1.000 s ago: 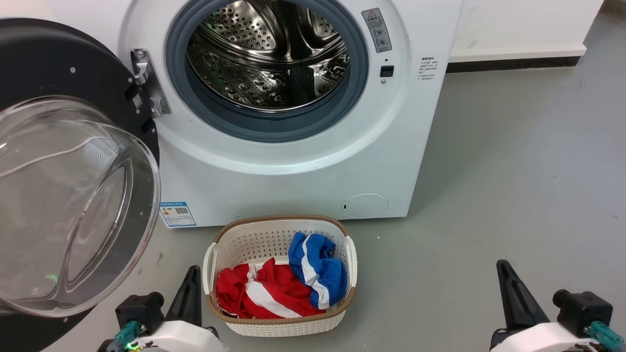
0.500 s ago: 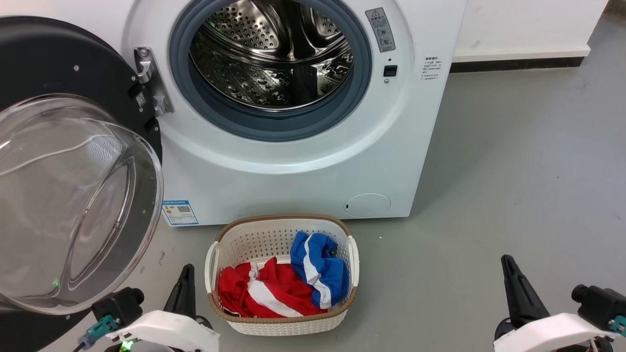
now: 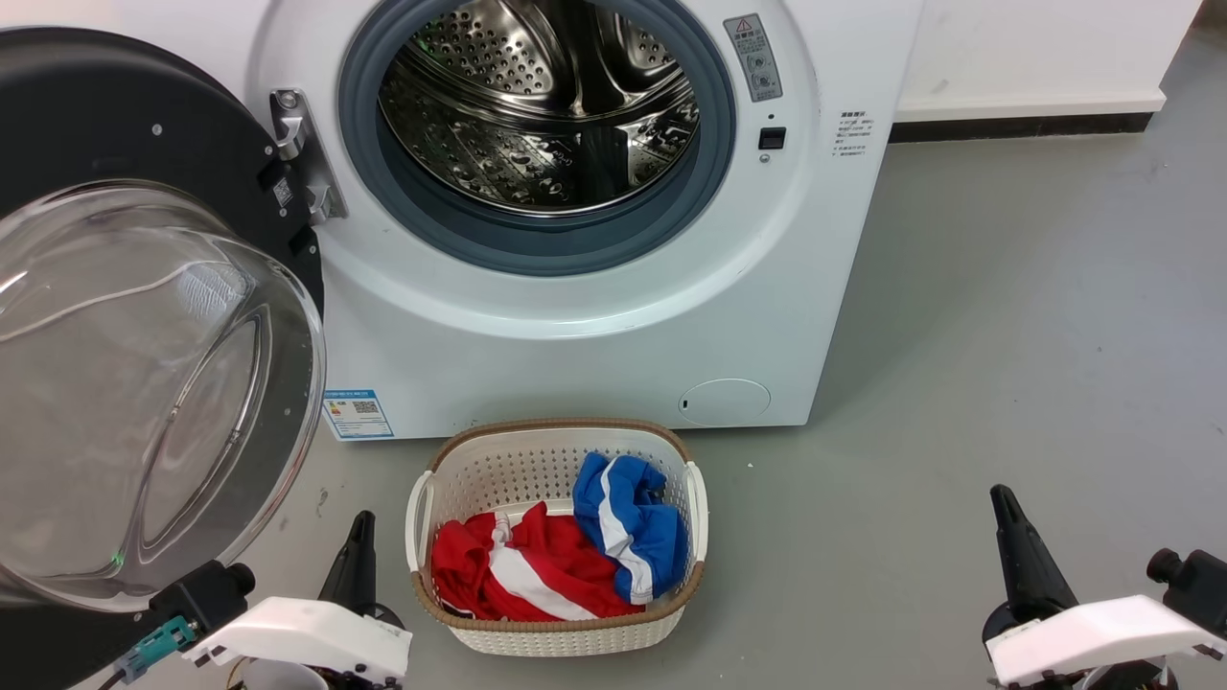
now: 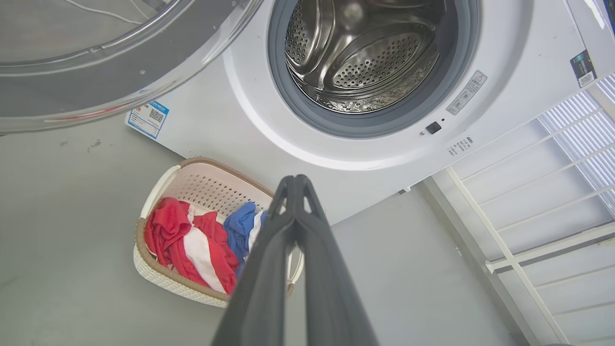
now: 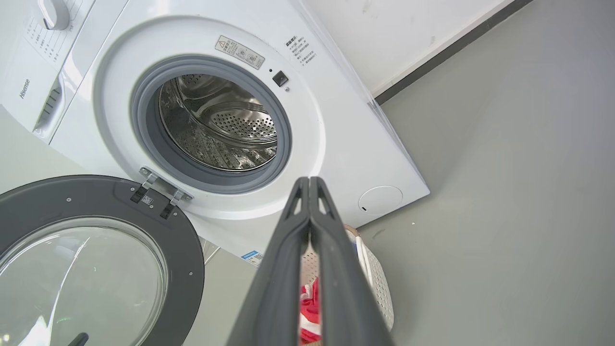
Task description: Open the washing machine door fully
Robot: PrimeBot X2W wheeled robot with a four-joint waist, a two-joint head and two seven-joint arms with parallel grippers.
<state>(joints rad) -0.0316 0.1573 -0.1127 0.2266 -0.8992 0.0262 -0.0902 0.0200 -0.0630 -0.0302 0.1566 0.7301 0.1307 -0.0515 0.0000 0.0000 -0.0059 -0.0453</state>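
Both arms have drawn back: left gripper (image 3: pixel 361 537) and right gripper (image 3: pixel 1007 508) sit low, fingers pressed together, empty. Beyond, the washing machine door (image 3: pixel 96 115) hangs wide, left of the washing machine (image 3: pixel 575 335); I'd give any last nudge on its black rim, not the glass.

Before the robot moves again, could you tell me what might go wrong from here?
1. The washing machine door stands swung wide, its glass bowl bulging close beside the left hand; lifting that arm could strike it.
2. The laundry basket sits on the floor right before the washing machine; rolling forward may shove it.
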